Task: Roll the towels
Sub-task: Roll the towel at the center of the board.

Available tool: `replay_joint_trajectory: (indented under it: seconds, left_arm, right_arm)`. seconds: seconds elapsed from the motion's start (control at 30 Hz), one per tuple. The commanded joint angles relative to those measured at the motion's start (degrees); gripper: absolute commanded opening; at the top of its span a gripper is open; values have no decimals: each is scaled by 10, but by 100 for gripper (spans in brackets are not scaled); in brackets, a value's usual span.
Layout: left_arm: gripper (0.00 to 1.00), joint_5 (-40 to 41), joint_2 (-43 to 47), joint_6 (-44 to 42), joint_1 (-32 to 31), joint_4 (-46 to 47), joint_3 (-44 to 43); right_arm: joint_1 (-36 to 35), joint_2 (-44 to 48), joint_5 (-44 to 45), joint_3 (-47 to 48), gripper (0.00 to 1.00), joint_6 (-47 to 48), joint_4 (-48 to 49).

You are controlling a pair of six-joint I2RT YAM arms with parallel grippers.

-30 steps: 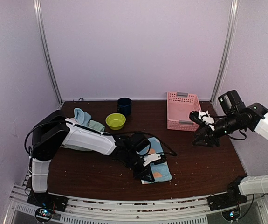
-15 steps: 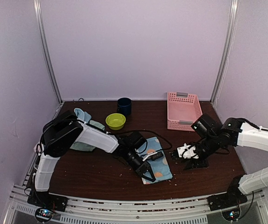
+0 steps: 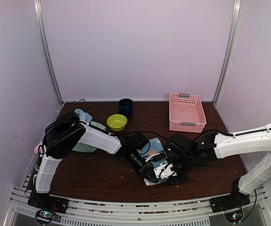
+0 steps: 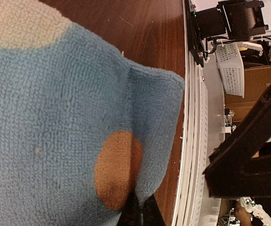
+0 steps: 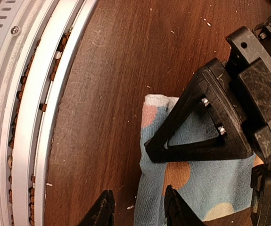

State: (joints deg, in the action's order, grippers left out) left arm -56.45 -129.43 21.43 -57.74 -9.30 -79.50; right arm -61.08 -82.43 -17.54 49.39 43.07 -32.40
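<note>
A light blue towel (image 3: 158, 159) with pink and orange patches lies flat near the table's front edge. My left gripper (image 3: 150, 175) is shut on a pinched fold of it, and in the left wrist view its fingertips (image 4: 139, 209) close at the orange patch (image 4: 116, 169). My right gripper (image 5: 140, 197) is open just above the towel's (image 5: 210, 183) near edge. One of its fingers is over the wood and the other over the cloth, beside the left gripper's black finger (image 5: 206, 127). More towels, pale blue (image 3: 82, 116) and mint green (image 3: 97, 126), lie bunched at the back left.
A lime-green bowl (image 3: 117, 122) and a dark blue cup (image 3: 125, 107) stand at the back middle. A pink lattice basket (image 3: 187, 112) stands at the back right. The metal rail (image 5: 36, 108) runs along the table's front edge, close to both grippers.
My right arm has swung from beside the basket down and left to the patched towel's near edge. The left gripper has stayed shut on the towel.
</note>
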Motion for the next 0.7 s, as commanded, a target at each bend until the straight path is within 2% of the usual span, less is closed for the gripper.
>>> replay_joint_trajectory:
  seconds: [0.0, 0.17, 0.33, 0.4, 0.57, 0.67]
  left_arm:
    - [2, -7, -18, 1, 1, 2, -9]
    - [2, -8, -21, 0, 2, 2, -10]
    - [2, -9, -23, -2, 1, 2, -12]
    - [2, -8, -22, -2, 1, 2, -11]
    - [2, -1, -15, -7, 2, 2, -7]
    - [4, 20, 10, -25, 8, 4, 6]
  right_arm:
    - [-13, -15, 59, -20, 39, -27, 57]
    - [-15, -22, 90, -39, 39, -36, 80]
    - [-15, -39, 78, -47, 37, -43, 87]
    - [-14, -49, 75, -46, 32, -45, 89]
    - [-14, -73, 62, -30, 3, -46, 72]
    - [-8, -82, 38, -17, 0, -54, 49]
